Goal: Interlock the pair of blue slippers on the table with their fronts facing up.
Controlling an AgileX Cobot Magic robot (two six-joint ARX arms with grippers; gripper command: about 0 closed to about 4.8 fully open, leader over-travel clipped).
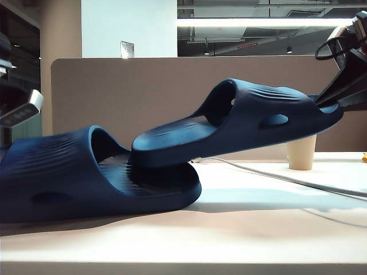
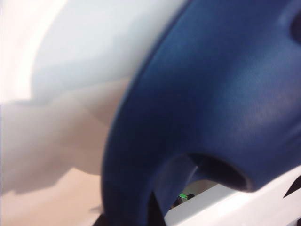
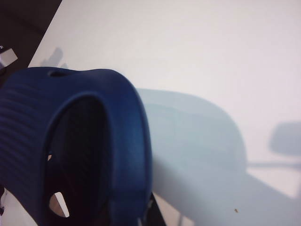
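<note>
Two navy blue slippers meet in the exterior view. The left slipper (image 1: 69, 172) lies on the table (image 1: 258, 235), strap to the left and sole down. The right slipper (image 1: 246, 120) hangs tilted in the air, its heel end lying over the left one's heel. My right gripper (image 1: 332, 100) is shut on its toe end; the right wrist view shows the strap opening (image 3: 127, 141) just ahead of the gripper (image 3: 141, 219). In the left wrist view my left gripper (image 2: 141, 219) is shut on the rim of the left slipper (image 2: 211, 94), which fills much of the frame.
A brown-grey divider panel (image 1: 143, 91) stands behind the table. A paper cup (image 1: 301, 153) sits at the back right, and a grey cable (image 1: 287, 179) runs across the table from under the raised slipper to the right edge.
</note>
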